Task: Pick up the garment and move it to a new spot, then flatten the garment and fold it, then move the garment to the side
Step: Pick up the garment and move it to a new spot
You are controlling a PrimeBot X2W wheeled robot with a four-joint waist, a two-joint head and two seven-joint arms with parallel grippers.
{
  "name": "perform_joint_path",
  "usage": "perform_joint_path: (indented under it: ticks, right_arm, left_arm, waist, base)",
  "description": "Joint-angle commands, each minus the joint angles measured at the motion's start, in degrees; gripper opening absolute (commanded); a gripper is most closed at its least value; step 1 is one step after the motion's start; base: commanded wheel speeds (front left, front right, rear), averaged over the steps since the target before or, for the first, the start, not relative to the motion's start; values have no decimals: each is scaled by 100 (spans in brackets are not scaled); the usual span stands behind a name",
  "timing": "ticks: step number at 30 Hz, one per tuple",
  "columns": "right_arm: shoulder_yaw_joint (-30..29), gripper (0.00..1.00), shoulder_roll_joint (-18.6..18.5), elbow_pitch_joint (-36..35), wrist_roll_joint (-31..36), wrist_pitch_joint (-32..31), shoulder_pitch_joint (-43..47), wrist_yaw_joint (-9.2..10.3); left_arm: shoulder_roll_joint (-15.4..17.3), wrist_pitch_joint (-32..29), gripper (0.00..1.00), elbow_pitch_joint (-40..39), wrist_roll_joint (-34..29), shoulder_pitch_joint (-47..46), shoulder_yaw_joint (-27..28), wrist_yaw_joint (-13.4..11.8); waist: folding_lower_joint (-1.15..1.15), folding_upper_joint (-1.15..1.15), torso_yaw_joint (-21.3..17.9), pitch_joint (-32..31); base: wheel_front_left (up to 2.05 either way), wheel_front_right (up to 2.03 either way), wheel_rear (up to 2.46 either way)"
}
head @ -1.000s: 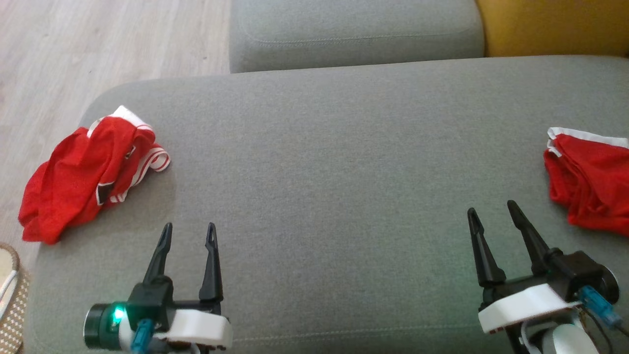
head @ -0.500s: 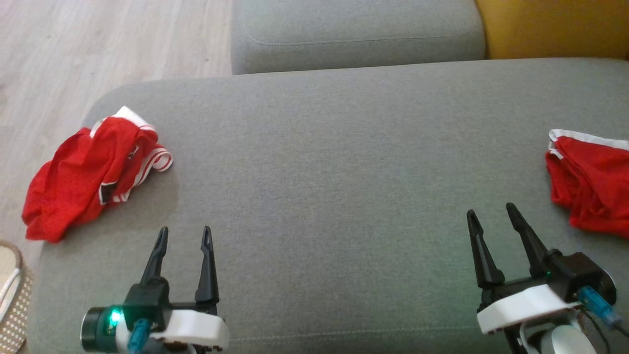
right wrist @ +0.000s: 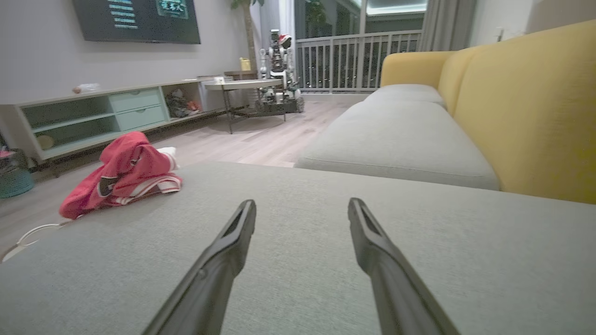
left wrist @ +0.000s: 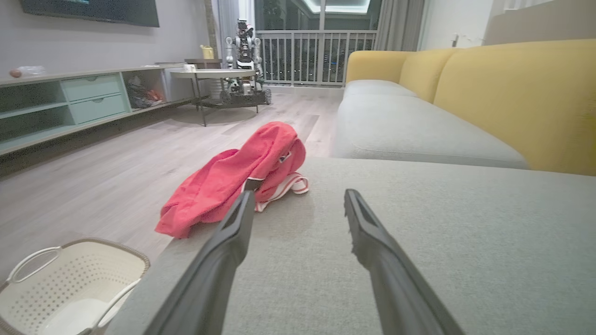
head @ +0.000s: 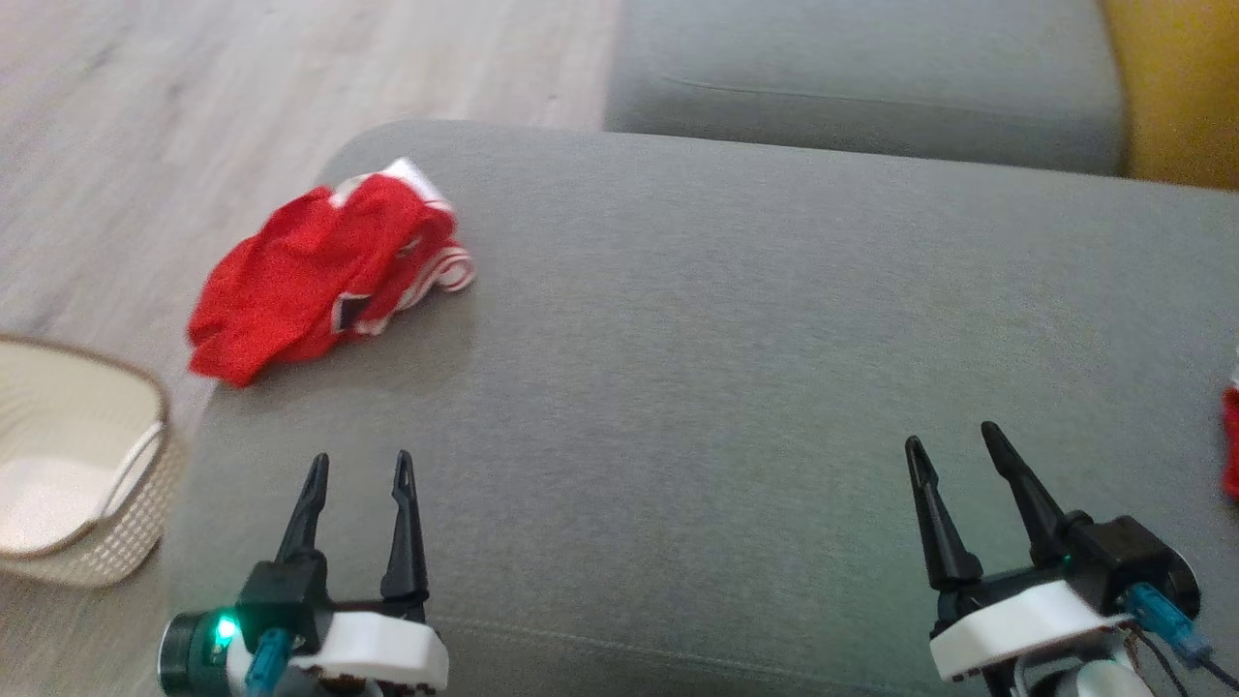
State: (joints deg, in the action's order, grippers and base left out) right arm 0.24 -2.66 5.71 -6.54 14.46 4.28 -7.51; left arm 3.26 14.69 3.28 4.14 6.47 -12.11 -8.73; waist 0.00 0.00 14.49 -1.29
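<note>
Down low, the left gripper [head: 361,457] at seven o'clock and the right gripper [head: 951,434] at five both hover with tapered dark fingers spread, holding nothing, over a wide bare run of grey woven cushion [head: 678,387]. At nine o'clock a perforated cream basket [head: 163,418] sits off the cushion's edge. At eleven, the garment [head: 310,281], crumpled red fabric with white striped trim, spills past the rounded corner. Beyond lies pale wood floor [head: 194,97].

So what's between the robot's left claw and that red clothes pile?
Just bare grey sofa cushion. In the head view, nothing lies between the open left gripper and the crumpled red garment; they are apart.
</note>
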Motion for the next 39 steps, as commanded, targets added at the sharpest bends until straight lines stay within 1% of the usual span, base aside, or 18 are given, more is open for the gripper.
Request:
perform_joint_path:
  ticks: [1,12,13,20,25,27,30,33,36,38,39]
  right_arm:
    - [141,100,-22,-226,4,53,-144,2]
    - [275,100,-22,-282,92,53,-126,2]
    - [298,100,-21,-295,93,53,-136,2]
    - [481,100,-21,-199,242,53,-419,2]
    - [454,100,-21,-188,382,53,-571,2]
    - [372,100,-21,-229,459,53,-610,2]
    - [246,100,-21,-279,606,53,-606,2]
    - [144,100,-21,-314,773,53,-564,2]
    - [102,100,-71,-382,898,53,-581,2]
    - [124,100,-169,-411,955,53,-641,2]
    - [124,100,-169,-411,955,53,-641,2]
  left_arm:
    - [-35,31,100,-189,7,-176,205,11]
    - [-37,31,100,-311,-63,-108,245,46]
    - [-37,31,100,-369,-49,-83,271,15]
    - [-37,31,100,-560,218,-16,374,-206]
    - [-37,31,100,-644,295,-69,337,-271]
    - [-37,31,100,-657,332,-185,329,-259]
    - [-38,31,100,-664,395,-536,344,-171]
    - [-34,31,100,-563,306,-1096,388,33]
    - [26,31,100,-225,337,-1831,532,287]
    - [113,31,100,256,438,-2421,647,471]
    - [113,31,100,256,438,-2421,647,471]
  waist:
    - [0,0,325,-21]
    - [0,0,1319,-11]
    - [0,0,1427,35]
    - [0,0,1555,262]
    - [0,0,1587,416]
    - [0,0,1593,521]
    - [0,0,1600,710]
    - [0,0,1592,886]
    - [0,0,1490,1135]
    - [0,0,1407,1332]
    - [0,0,1407,1332]
  base:
    - [0,0,0]
    - [0,0,0]
    - [0,0,0]
    - [0,0,0]
    - [0,0,0]
    - [0,0,0]
    - [0,0,0]
    - [0,0,0]
    - [0,0,0]
    - [0,0,0]
    - [0,0,0]
